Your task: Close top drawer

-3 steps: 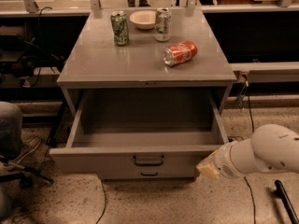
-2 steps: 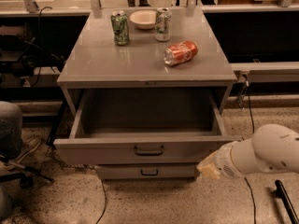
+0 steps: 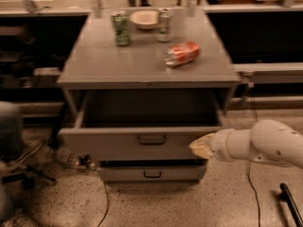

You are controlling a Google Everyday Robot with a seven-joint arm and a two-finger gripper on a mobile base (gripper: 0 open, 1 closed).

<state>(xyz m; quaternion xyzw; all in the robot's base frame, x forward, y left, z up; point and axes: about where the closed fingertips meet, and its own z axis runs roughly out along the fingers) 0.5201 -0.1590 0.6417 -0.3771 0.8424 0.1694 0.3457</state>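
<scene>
The top drawer [image 3: 142,143] is a wide grey metal drawer with a small dark bar handle [image 3: 152,139] at the centre of its front. It stands part open, and its inside looks dark and empty. My white arm reaches in from the right. The gripper [image 3: 201,147] rests against the right end of the drawer front, below the cabinet's right corner.
The grey cabinet top [image 3: 94,65] carries a green can [image 3: 121,28], a white bowl [image 3: 145,19], a silver can [image 3: 164,24] and a red can lying on its side [image 3: 182,54]. A lower drawer [image 3: 151,174] sits under the top one. A chair base [image 3: 14,164] is at left. A dark cable [image 3: 289,205] lies on the floor at right.
The top drawer has slid inward, so it sticks out less than a second ago. The gripper has followed its front toward the cabinet.
</scene>
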